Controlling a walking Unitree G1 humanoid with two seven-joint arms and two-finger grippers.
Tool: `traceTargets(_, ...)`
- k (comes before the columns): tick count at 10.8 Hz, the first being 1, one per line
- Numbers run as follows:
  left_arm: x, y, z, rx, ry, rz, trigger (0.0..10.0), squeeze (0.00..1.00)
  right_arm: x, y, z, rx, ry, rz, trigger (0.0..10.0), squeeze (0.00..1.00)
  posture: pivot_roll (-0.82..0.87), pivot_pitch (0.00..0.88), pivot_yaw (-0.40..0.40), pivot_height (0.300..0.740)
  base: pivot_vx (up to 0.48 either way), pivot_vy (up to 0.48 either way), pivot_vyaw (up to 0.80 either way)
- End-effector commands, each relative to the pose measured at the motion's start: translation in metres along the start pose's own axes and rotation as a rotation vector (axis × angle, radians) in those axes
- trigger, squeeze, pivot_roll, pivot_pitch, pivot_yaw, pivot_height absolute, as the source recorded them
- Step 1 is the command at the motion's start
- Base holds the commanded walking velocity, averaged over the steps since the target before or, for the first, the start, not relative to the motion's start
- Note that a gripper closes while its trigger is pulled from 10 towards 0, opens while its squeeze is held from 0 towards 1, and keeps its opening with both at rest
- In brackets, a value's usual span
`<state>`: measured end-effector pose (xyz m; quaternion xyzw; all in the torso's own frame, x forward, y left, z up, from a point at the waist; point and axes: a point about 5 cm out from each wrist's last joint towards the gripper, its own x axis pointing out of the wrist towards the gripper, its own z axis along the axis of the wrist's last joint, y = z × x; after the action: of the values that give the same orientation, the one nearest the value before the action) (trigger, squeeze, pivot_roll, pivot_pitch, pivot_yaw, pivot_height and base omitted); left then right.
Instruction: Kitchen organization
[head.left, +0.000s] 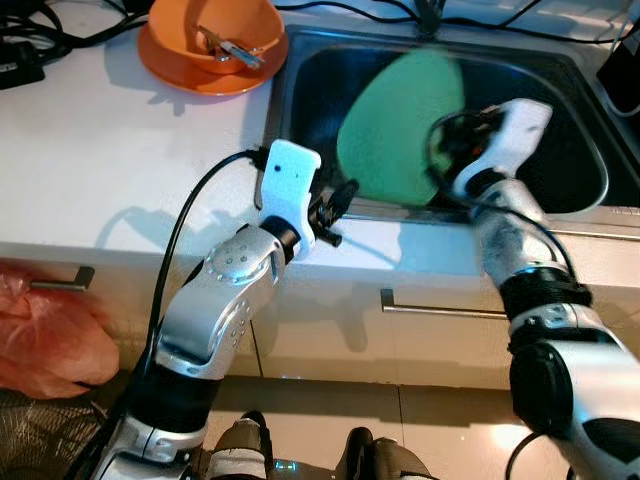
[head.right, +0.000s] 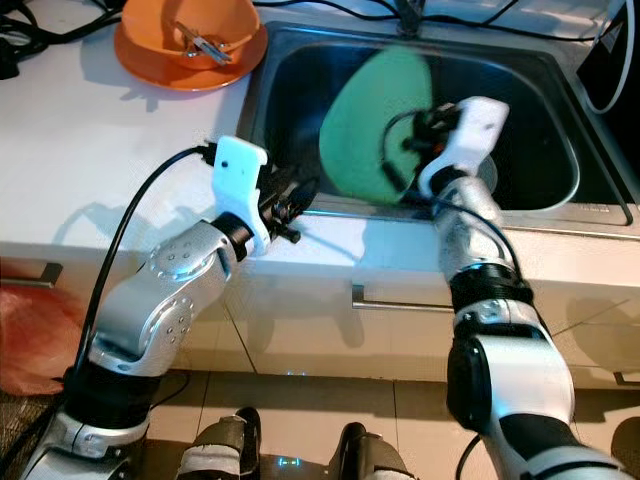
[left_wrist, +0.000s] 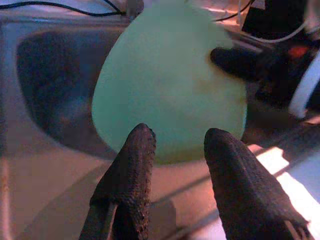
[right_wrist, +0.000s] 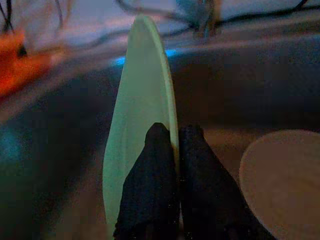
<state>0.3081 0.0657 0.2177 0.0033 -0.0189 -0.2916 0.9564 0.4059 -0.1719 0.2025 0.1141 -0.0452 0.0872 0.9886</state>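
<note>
From the head cameras: the right pincer (head.left: 447, 150) is down in the sink (head.left: 590, 150), pinching the rim of a green plate (head.left: 395, 125) that stands up on edge inside the basin. The left pincer (head.left: 340, 205) hangs over the front lip of the sink, just beside the plate's lower edge, not touching it as far as I can see. Way off to the left pincer's far side, on the white desk (head.left: 100, 150), there's an orange bowl (head.left: 215, 25) sitting on an orange plate (head.left: 170, 65), with something metal in the bowl, too small to tell what. A red plastic bag (head.left: 45, 335) hangs low by the cabinet front, well clear of both arms.

Left wrist camera: the two black fingers (left_wrist: 132, 175) are spread apart, with the green plate straight ahead of them, close but not gripped. The other pincer's black finger (left_wrist: 235, 60) lies on the plate's far edge.

Right wrist camera: the fingers (right_wrist: 155, 180) are pressed together on the plate's thin rim, plate edge-on between them. The round drain (right_wrist: 282, 175) lies in the sink floor just beside that pincer.
</note>
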Motion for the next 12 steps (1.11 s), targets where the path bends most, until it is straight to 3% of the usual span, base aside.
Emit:
traceTargets(1, -0.002, -0.007, 0.001, 0.003, 0.001, -0.026, 10.0, 0.00, 0.003, 0.000, 0.015, -0.049, -0.055, 0.016, 10.0, 0.00, 0.24, 0.204, -0.068, 0.740, 0.000, 0.000, 0.00)
traceTargets(6, -0.008, -0.004, -0.001, -0.005, 0.019, 0.000, 10.0, 0.00, 0.002, 0.000, -0.008, -0.103, 0.050, 0.003, 10.0, 0.00, 0.26, 0.229, -0.067, 0.740, 0.000, 0.000, 0.00)
traceTargets(7, -0.008, -0.005, -0.001, -0.009, 0.022, 0.000, 10.0, 0.00, 0.001, 0.000, -0.012, -0.106, 0.064, 0.002, 10.0, 1.00, 0.27, 0.230, -0.067, 0.740, 0.000, 0.000, 0.00)
traceTargets(8, -0.008, -0.005, -0.001, -0.010, 0.023, 0.002, 10.0, 0.00, 0.001, 0.000, -0.013, -0.112, 0.067, 0.001, 10.0, 1.00, 0.26, 0.231, -0.066, 0.740, 0.000, 0.000, 0.00)
traceTargets(9, -0.009, -0.005, -0.001, -0.011, 0.026, 0.005, 10.0, 0.00, 0.001, 0.001, -0.015, -0.122, 0.072, 0.001, 10.0, 0.00, 0.26, 0.230, -0.067, 0.740, 0.000, 0.000, 0.00)
traceTargets(12, -0.009, -0.004, -0.001, -0.013, 0.029, 0.008, 10.0, 0.00, 0.000, -0.002, -0.018, -0.125, 0.081, -0.017, 10.0, 0.00, 0.27, 0.231, -0.068, 0.740, 0.000, 0.000, 0.00)
